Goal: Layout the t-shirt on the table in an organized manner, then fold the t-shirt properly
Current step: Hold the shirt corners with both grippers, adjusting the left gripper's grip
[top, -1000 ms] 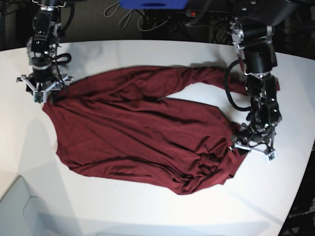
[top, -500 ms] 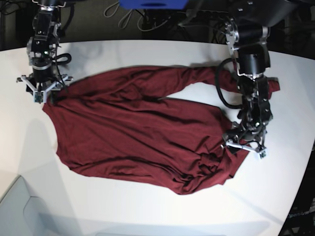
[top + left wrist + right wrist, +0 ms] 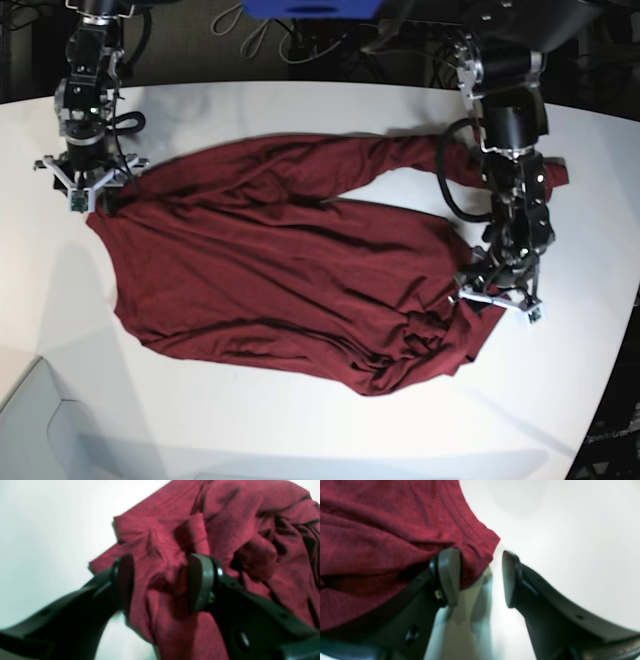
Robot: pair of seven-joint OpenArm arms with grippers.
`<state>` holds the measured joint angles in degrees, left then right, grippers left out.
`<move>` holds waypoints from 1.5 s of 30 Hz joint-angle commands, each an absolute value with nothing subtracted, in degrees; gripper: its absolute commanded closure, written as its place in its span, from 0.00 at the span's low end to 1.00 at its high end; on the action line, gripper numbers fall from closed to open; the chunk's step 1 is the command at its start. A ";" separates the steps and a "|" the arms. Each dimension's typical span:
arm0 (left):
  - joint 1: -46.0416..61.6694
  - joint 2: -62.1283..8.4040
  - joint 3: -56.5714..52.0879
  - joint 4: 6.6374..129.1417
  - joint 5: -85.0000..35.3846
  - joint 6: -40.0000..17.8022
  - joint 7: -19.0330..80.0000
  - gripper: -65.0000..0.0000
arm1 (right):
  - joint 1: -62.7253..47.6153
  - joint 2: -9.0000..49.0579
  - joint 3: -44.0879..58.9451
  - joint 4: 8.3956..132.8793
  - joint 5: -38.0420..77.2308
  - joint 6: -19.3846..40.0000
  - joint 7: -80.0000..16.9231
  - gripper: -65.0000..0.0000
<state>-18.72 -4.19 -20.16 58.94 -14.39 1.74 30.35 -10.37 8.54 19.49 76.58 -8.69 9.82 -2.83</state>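
Observation:
The dark maroon t-shirt lies spread across the white table, with one long sleeve stretched along the far side and its lower right corner bunched. My left gripper is down on that bunched corner. In the left wrist view its jaws stand apart astride a crumpled fold of the t-shirt. My right gripper is at the shirt's far left corner. In the right wrist view it is open, with bare table between the fingers and the t-shirt's hem against the left finger.
Cables and a blue object sit beyond the table's far edge. A pale grey shape is at the near left corner. The table's curved edge runs close behind my left arm.
My left gripper has slid inward onto the bunched corner of the shirt and its jaws have narrowed. The right gripper has barely moved.

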 commanded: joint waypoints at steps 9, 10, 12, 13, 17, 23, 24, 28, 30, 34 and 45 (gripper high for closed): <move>-19.56 -4.35 -20.09 60.09 -14.73 1.63 28.88 0.49 | -9.89 9.27 19.65 77.23 -8.84 9.80 -2.33 0.57; -19.56 -4.35 -20.00 60.09 -14.73 1.63 28.88 0.49 | -9.89 9.27 19.65 77.23 -8.84 9.80 -2.33 0.57; -19.65 -4.35 -20.00 60.09 -14.73 1.63 28.88 0.49 | -9.89 9.27 19.65 77.23 -8.84 9.80 -2.33 0.57; -19.65 -4.35 -20.00 60.09 -14.73 1.63 28.97 0.49 | -9.89 9.27 19.65 77.23 -8.84 9.80 -2.33 0.57; -19.65 -4.35 -20.00 61.32 -14.73 1.71 29.23 0.49 | -9.80 9.19 19.65 77.23 -8.84 9.80 -2.33 0.57; -19.38 -4.26 -20.18 63.25 -14.73 1.80 29.32 0.49 | -9.80 9.10 19.65 77.23 -8.84 9.80 -2.33 0.57; -19.38 -4.26 -20.18 63.25 -14.73 1.80 29.32 0.49 | -9.80 9.10 19.65 77.23 -8.84 9.80 -2.33 0.57; -19.56 -4.26 -19.91 62.29 -14.73 1.80 28.88 0.49 | -9.80 9.10 19.65 77.23 -8.84 9.80 -2.33 0.57; -19.65 -4.26 -19.91 61.67 -14.73 1.80 28.79 0.49 | -9.80 9.10 19.65 77.23 -8.84 9.80 -2.33 0.57; -19.65 -3.65 -19.91 61.41 -14.73 1.80 28.70 0.49 | -9.80 9.10 19.65 77.23 -8.84 9.80 -2.33 0.57; -19.65 -3.21 -19.91 61.41 -14.64 1.80 28.70 0.49 | -9.80 9.01 19.65 77.23 -8.84 9.80 -2.33 0.57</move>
